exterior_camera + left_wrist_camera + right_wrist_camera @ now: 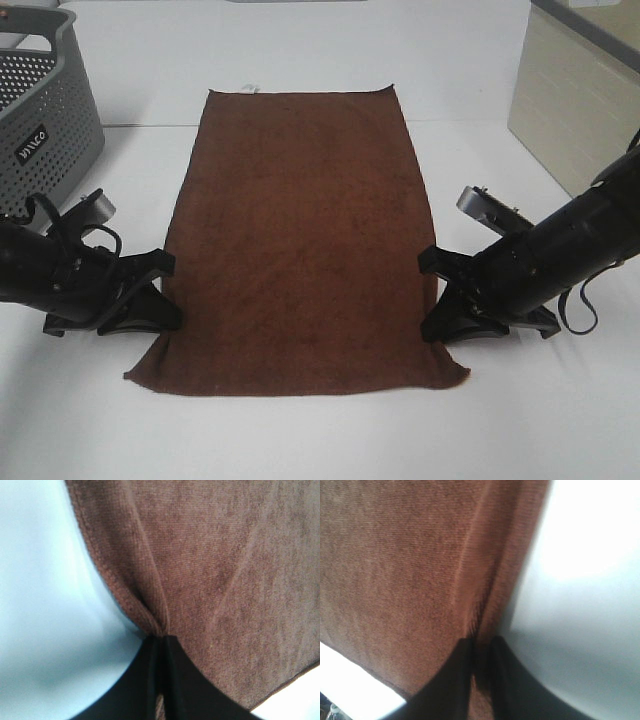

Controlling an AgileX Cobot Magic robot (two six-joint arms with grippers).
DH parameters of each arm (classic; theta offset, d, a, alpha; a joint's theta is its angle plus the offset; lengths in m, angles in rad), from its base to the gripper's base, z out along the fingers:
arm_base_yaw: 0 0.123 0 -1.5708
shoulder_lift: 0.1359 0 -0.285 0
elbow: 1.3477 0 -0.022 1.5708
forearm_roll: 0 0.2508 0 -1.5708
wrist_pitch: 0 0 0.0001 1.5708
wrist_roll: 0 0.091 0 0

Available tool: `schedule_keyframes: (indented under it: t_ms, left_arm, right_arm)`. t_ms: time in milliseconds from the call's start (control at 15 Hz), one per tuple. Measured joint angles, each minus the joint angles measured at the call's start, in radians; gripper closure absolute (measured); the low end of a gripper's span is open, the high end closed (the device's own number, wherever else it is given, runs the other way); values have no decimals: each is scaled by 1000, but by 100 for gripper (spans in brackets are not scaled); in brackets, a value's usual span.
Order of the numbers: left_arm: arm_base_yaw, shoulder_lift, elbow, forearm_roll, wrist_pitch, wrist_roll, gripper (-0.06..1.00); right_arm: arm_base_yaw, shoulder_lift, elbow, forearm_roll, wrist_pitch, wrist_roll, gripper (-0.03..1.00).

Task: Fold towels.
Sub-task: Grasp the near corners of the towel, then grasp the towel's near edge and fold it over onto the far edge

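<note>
The dark reddish-brown towel (pixel 300 230) lies flat and lengthwise on the white table, a small white tag (pixel 246 89) at its far short edge. My left gripper (pixel 165 290) is shut on the towel's left long edge, near the front; in the left wrist view the hem (pixel 112 580) bunches into the closed fingers (pixel 145 680). My right gripper (pixel 435 295) is shut on the right long edge at the same height; the right wrist view shows the towel (pixel 395 570) pinched between the black fingers (pixel 455 680).
A grey perforated basket (pixel 40 110) stands at the back left. A beige cabinet (pixel 575 90) stands at the back right. The white table (pixel 320 430) extends in front of the towel.
</note>
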State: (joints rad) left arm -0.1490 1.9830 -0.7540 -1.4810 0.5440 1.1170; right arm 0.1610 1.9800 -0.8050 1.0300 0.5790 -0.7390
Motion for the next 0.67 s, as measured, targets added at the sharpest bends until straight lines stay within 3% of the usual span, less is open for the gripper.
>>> schedule_keyframes:
  t_ms: [67, 400, 667]
  left_arm:
    - [0, 0, 0, 2, 2, 0, 94]
    - [0, -113, 37, 122, 5, -96, 94]
    - [0, -227, 186, 159, 5, -138, 94]
  right_arm:
    - [0, 0, 0, 0, 0, 1, 97]
    - [0, -87, 20, -104, -6, 109, 97]
    - [0, -211, 168, -127, -5, 140, 97]
